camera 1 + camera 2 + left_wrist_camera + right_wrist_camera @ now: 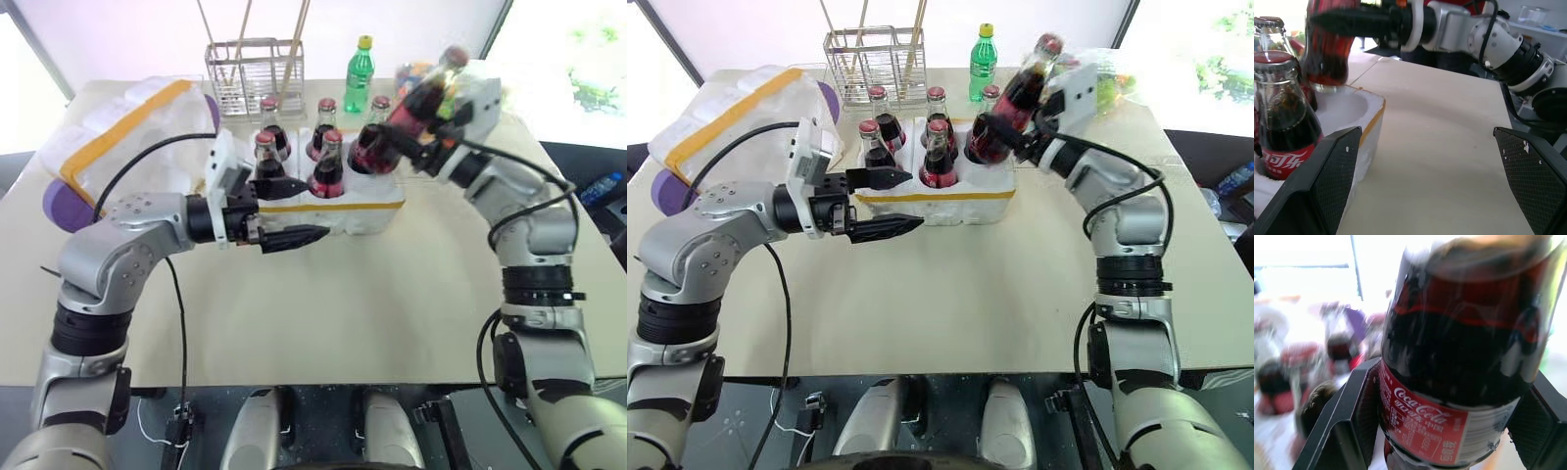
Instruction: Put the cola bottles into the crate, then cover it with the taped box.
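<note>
Worktop [392,304], beige, flat: carries all items.

Crate [367,211], low white foam block w/ thin yellow tape band, 6 round wells: qty 1, centre-rear of worktop.

Cola bottles, small glass, dark cola, red caps: qty 6. 5 upright in crate wells [327,166]. 1 tilted bottle [416,108] held in right pincer [423,140], base over the near-right corner well, neck leaning up and away to the robot's right. Whether base touches foam: cannot tell.

Right pincer: fingers clamped on that bottle's body, at label height.

Left pincer [294,211]: fingers spread wide, holding nothing, level, just in front of crate's near wall.

Taped box [127,132], large white foam, wide yellow tape, purple round patch: qty 1, far left on worktop, beside crate.

Green plastic bottle [360,76], yellow cap: qty 1, behind crate.

Wire rack [253,70], metal, w/ sticks: qty 1, behind crate.
</note>
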`<state>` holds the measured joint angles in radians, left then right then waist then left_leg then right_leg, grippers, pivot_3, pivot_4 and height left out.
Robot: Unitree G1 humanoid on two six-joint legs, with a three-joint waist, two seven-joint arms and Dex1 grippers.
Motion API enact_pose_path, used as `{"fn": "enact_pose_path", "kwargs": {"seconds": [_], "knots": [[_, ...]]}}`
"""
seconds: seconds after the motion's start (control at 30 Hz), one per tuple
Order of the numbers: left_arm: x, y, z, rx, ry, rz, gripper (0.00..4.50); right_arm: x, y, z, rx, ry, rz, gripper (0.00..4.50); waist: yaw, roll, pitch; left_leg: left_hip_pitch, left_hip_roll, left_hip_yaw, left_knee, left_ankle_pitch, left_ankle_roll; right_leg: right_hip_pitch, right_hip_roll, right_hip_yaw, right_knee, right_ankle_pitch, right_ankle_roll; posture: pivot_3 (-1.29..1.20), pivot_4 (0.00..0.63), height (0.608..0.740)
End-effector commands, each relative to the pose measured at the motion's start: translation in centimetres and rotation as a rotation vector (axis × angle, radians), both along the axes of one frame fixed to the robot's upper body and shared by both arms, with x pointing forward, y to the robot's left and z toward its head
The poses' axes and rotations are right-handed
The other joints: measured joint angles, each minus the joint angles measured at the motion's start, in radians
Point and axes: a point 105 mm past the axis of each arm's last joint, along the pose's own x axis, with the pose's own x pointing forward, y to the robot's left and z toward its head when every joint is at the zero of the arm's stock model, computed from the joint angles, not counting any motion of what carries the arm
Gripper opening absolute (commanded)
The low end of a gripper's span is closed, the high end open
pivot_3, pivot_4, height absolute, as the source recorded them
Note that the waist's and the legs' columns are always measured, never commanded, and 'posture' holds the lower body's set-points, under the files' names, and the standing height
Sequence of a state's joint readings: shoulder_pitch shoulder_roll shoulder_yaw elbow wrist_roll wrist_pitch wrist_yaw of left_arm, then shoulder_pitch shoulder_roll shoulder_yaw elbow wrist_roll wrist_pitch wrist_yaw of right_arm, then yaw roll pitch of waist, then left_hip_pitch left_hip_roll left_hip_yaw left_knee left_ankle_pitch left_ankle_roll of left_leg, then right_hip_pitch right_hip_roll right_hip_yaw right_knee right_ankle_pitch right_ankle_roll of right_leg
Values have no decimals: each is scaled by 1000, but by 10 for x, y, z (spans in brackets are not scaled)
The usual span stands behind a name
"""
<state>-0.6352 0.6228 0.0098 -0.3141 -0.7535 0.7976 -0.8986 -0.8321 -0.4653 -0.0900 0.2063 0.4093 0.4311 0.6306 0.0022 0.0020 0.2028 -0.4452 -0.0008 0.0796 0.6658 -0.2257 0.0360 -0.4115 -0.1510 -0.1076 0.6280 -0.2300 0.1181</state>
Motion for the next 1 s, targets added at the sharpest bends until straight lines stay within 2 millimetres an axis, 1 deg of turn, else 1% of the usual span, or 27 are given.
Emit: {"fn": "enact_pose_path", "kwargs": {"seconds": [0.03,0.13,0.2,0.33,0.47,0.53,0.77,0.87,1.0], "knots": [[0,3,14,-25,-59,16,4500,-1,9,22,-71,-99,6,2814,-3,0,0,0,0,0,0,0,0,0,0,0,0,0,0,0,150,736],[0,4,14,-24,-62,25,4500,1,5,21,-99,-96,-25,2814,-7,0,0,0,0,0,-1,0,0,0,0,0,0,0,0,0,150,736],[1,5,14,-21,-62,30,4500,-2,2,24,-103,-100,-31,2814,-10,0,0,0,0,0,-1,0,0,0,0,0,0,0,0,0,150,736],[1,7,13,-20,-62,36,4500,-16,4,31,-85,-106,16,2814,-6,0,0,0,0,0,0,0,0,0,0,0,0,0,0,0,150,736],[2,6,14,-18,-63,34,4500,-30,11,21,-122,-94,55,2814,-10,0,0,0,0,0,-1,0,0,0,0,0,0,0,0,0,150,736],[2,6,14,-18,-64,29,4500,-31,11,16,-124,-79,52,2814,-13,0,0,0,0,0,-1,0,0,0,0,0,0,0,0,0,150,736],[2,5,15,-12,-70,17,4500,-12,7,-10,-138,-15,-13,2814,-12,0,0,0,0,0,-1,0,0,0,0,0,0,0,0,0,150,736],[2,4,17,-11,-77,17,4500,6,7,-32,-161,30,-61,2814,-13,0,0,0,0,0,-1,0,0,0,0,0,0,0,0,0,150,736],[1,5,17,-8,-81,20,4500,22,3,-54,-207,79,-116,2814,-17,-1,-1,2,0,0,0,0,0,1,0,0,0,0,0,0,150,736]]}}
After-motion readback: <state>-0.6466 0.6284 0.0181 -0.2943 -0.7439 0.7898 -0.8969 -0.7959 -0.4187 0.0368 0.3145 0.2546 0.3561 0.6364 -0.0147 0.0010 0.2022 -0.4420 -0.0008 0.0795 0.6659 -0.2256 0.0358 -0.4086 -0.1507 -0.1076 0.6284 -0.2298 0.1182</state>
